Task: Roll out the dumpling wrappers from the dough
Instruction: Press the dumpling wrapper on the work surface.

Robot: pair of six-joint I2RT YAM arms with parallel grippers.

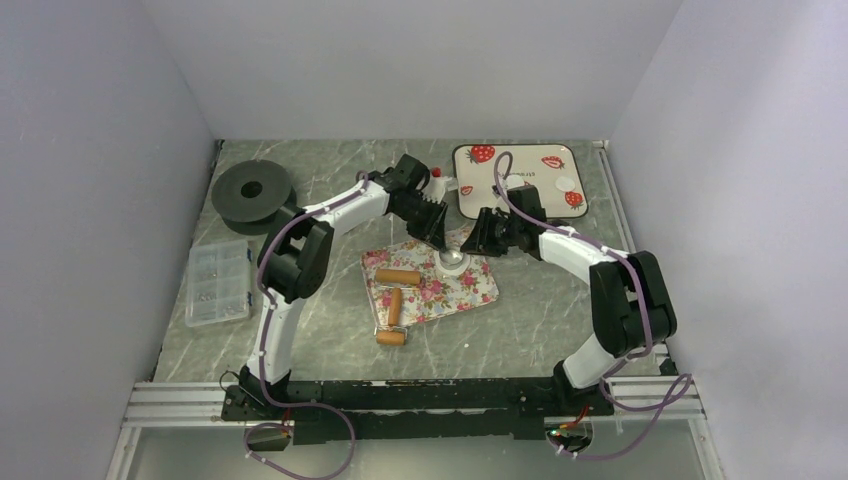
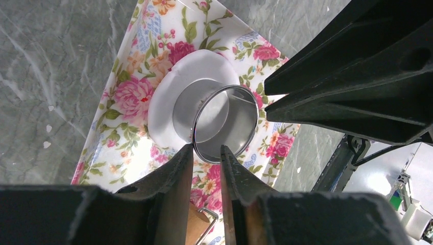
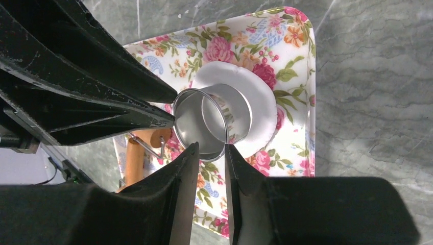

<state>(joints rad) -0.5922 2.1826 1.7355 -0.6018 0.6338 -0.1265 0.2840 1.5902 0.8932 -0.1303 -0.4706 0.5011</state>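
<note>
A metal ring cutter (image 1: 454,260) stands upright on a flattened white dough round (image 2: 163,102) at the far end of the floral tray (image 1: 470,290). My left gripper (image 1: 438,243) and right gripper (image 1: 475,240) meet over it from opposite sides. In the left wrist view the left gripper (image 2: 207,148) is nearly shut, empty, with its tips at the cutter's (image 2: 224,122) near rim. In the right wrist view the right gripper (image 3: 211,145) is the same at the cutter's (image 3: 201,122) rim, over the dough (image 3: 260,92). A white dumpling wrapper (image 1: 568,184) lies on the strawberry tray (image 1: 520,155).
A wooden rolling pin (image 1: 392,305) with a wire handle lies on the floral tray's near half, and shows in the wrist views (image 2: 196,224) (image 3: 135,153). A black spool (image 1: 252,190) and a clear parts box (image 1: 218,282) sit at the left. White walls enclose the table.
</note>
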